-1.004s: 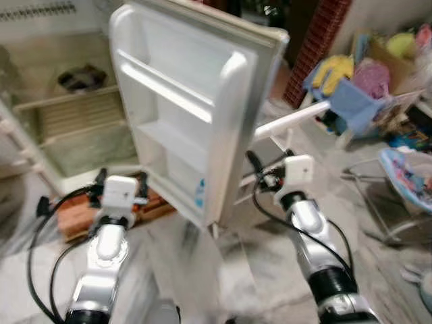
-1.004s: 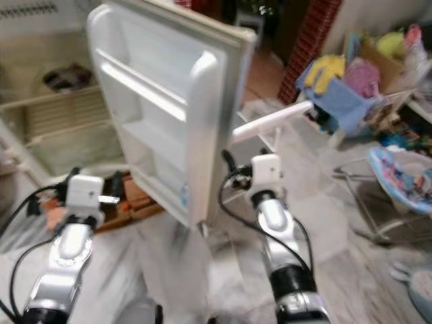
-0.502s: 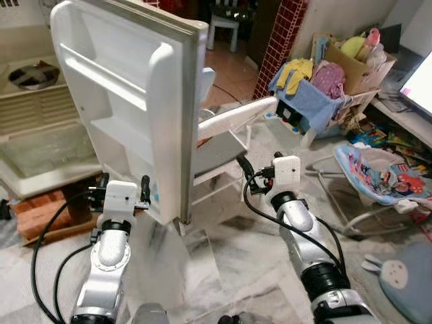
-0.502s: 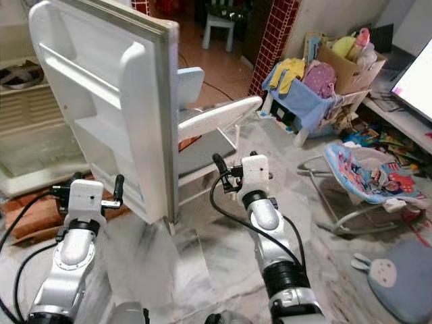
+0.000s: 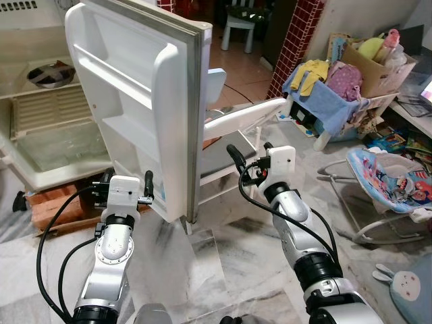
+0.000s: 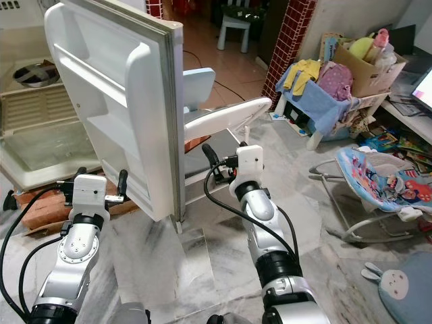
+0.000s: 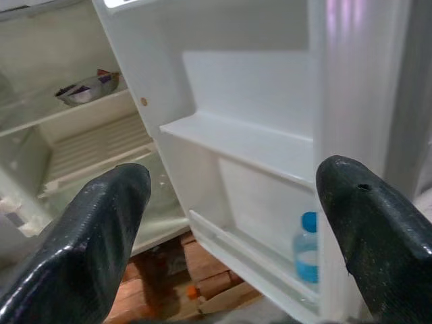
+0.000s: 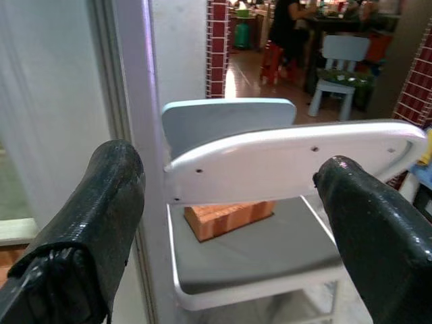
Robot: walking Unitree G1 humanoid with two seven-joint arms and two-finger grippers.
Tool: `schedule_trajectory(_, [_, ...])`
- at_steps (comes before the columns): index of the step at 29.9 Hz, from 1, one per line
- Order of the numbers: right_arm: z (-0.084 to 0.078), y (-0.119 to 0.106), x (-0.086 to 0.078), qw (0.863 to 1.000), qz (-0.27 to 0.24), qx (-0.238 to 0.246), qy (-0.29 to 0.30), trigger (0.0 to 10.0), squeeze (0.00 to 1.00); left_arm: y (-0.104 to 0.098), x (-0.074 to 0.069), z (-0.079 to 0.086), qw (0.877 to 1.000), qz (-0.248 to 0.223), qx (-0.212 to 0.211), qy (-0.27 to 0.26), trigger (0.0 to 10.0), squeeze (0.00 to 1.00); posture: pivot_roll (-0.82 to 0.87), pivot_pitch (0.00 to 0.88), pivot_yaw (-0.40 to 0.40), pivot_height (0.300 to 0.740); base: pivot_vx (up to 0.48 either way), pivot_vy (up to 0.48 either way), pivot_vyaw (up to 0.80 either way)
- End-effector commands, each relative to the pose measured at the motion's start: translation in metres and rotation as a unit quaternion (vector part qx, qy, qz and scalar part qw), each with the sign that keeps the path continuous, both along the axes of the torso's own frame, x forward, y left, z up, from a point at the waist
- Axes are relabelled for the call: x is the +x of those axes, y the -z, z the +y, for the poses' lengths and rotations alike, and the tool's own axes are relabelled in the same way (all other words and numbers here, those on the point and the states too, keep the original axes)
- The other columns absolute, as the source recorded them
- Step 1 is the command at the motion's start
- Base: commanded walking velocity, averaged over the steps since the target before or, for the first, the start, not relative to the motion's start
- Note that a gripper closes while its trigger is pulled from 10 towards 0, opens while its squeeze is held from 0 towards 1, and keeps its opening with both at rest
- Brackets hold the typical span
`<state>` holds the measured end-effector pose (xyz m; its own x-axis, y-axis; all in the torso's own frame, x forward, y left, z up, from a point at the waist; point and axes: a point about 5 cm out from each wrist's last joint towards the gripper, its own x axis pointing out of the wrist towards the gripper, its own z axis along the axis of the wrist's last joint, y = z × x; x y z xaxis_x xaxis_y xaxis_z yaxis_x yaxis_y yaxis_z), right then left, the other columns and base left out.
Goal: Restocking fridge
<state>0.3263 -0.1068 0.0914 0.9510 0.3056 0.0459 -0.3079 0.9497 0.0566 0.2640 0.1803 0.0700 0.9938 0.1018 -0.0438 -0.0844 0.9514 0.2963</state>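
Before the open fridge door (image 5: 145,101) — one bottle (image 7: 307,248), two spread pincers.

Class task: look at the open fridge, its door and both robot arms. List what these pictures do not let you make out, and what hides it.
- Bottle: the door shelf's rail hides its base; label unreadable.
- Bowl on the fridge's upper shelf: contents too small in the eye views.
- Brick on the chair: its top lies behind the chair's white front bar.
- Person: far off, cut by the top edge.
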Motion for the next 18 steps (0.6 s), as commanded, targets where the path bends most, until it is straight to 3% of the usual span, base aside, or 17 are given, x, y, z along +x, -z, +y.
schedule_trajectory(1, [0.007,-0.01,0.006,1.0,-0.014,0.007,-0.008,10.0,0.0,0.005,-0.004,0.003,1.0,0.015,0.003,-0.01,10.0,0.0,0.23,0.0,-0.098,0.74,0.0,0.0,0.8])
schedule_trajectory(10, [0.02,-0.024,0.005,0.998,-0.052,-0.007,-0.044,10.0,0.0,0.004,-0.016,0.016,0.999,0.023,0.001,-0.046,10.0,0.0,0.22,0.0,-0.111,0.74,0.0,0.0,0.8])
schedule_trajectory(18, [0.015,-0.022,0.002,0.998,-0.049,-0.01,-0.032,10.0,0.0,0.017,-0.028,0.001,0.998,0.051,-0.025,-0.014,10.0,0.0,0.21,0.0,-0.115,0.74,0.0,0.0,0.79])
